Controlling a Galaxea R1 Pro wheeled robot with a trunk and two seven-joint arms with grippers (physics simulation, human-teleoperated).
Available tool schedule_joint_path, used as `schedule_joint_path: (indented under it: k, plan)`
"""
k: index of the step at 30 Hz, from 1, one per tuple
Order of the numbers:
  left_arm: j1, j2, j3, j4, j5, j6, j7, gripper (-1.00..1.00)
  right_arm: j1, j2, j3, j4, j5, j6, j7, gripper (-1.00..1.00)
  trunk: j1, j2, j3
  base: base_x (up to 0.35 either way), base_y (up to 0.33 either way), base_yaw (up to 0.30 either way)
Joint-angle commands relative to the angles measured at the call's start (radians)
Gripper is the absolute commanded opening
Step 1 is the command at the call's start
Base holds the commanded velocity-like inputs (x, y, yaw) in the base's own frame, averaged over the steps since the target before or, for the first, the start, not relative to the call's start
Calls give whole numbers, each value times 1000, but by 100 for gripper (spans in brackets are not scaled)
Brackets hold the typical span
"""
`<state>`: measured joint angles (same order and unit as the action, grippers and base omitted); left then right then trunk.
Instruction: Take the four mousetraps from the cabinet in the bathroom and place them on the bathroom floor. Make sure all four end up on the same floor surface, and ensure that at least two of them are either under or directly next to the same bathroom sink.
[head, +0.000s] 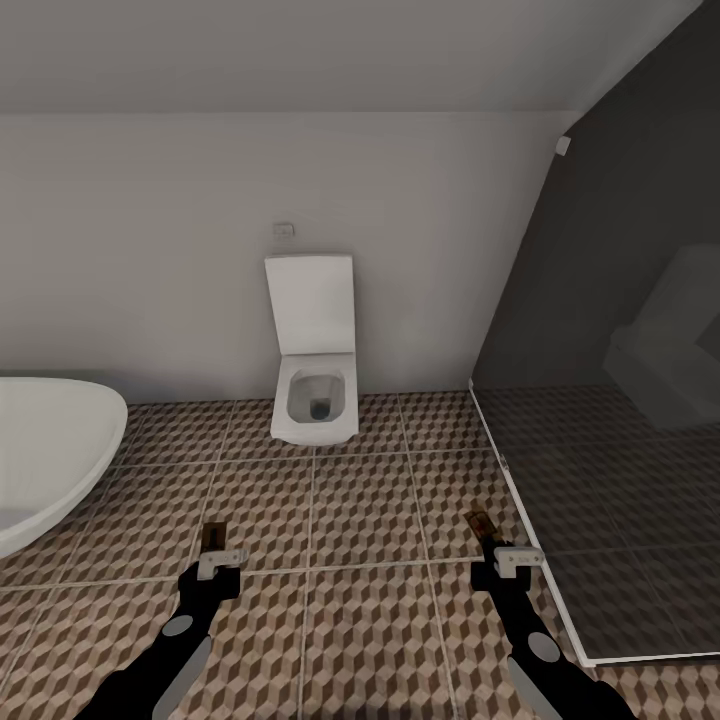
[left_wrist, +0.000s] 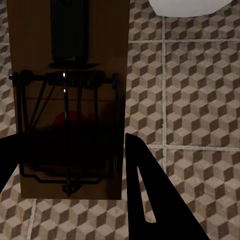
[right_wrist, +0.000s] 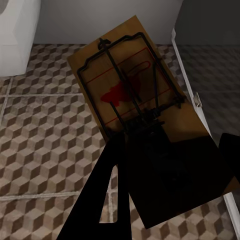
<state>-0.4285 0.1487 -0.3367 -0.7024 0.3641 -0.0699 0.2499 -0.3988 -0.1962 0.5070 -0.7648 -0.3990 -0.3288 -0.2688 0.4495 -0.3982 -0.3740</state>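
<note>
Head view: both black arms reach fwd over the bathroom floor (head: 365, 520) of brown, beige & white cube-pattern tiles w/ pale grout. The left gripper (head: 215, 556) and right gripper (head: 505, 556) each carry a small flat tan wooden mousetrap, left mousetrap (head: 213, 535) and right mousetrap (head: 480, 523), seen here only as little brownish slivers sticking out past the fingertips. Ahead, against the white wall, a white square toilet (head: 314, 400) w/ its lid up. A white oval bathtub (head: 50, 450) edge at the view's left. On the right, a dark glass shower enclosure (head: 620, 480) w/ white frame.

Left wrist view gives the detail: tan board (left_wrist: 70, 100) w/ dark wire frame, spring & a red spot, held flat above the tiles; black fingers (left_wrist: 150, 195) close against its long edges, pinching it.

Right wrist view: the other tan board (right_wrist: 135, 105) sits skewed betw the black fingers (right_wrist: 107, 200), wire bar & red spot clear; fingers clamp its near end. White shower frame strip just beside it, toilet base at the corner
</note>
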Motion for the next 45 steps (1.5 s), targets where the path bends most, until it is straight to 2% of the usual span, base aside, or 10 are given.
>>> schedule_joint_path:
  k: [1, 8, 21, 22, 23, 28, 32, 36, 45]
  plan:
    - [-1, 2, -8, 0, 6, -4, 11, -100, -1, -2, 8, 0, -10, -6, -8, -100, 1, -2, -2, 0, 0, 0]
    - [-1, 1, -9, 0, 6, -5, 11, -100, -2, 0, 8, 0, -11, -6, -7, -100, 1, -2, -2, 0, 0, 0]
    - [-1, -3, -9, -3, 7, -4, 11, -100, -2, 2, 10, -6, -11, -6, -5, -100, 50, -93, -42, 0, 0, 0]
    - [-1, -3, -9, -4, 7, -4, 11, -100, -2, 8, 10, -7, -11, -5, -5, -100, 54, -100, -45, 0, 0, 0]
    - [-1, -3, -9, -4, 7, -4, 11, -100, -2, 27, 9, -9, -10, -3, -4, -100, 58, -107, -49, 0, 0, 0]
    - [-1, -3, -9, -4, 7, -4, 11, -100, -2, 86, 7, -32, -8, 3, -4, -100, 77, -142, -64, 0, 0, 0]
    - [-1, -3, -8, -2, 7, -4, 10, -100, -2, 118, 7, -64, -7, 41, -4, -100, 93, -170, -77, 0, 0, 0]
    - [-1, -4, -8, -2, 7, -4, 9, -100, -2, 122, 5, -72, 1, 60, 2, -100, 108, -198, -89, 0, 0, 0]
    - [-1, -5, -9, -7, 6, -4, 10, -100, -2, 118, 2, -66, 7, 66, 62, -100, 142, -261, -118, 0, 0, 0]
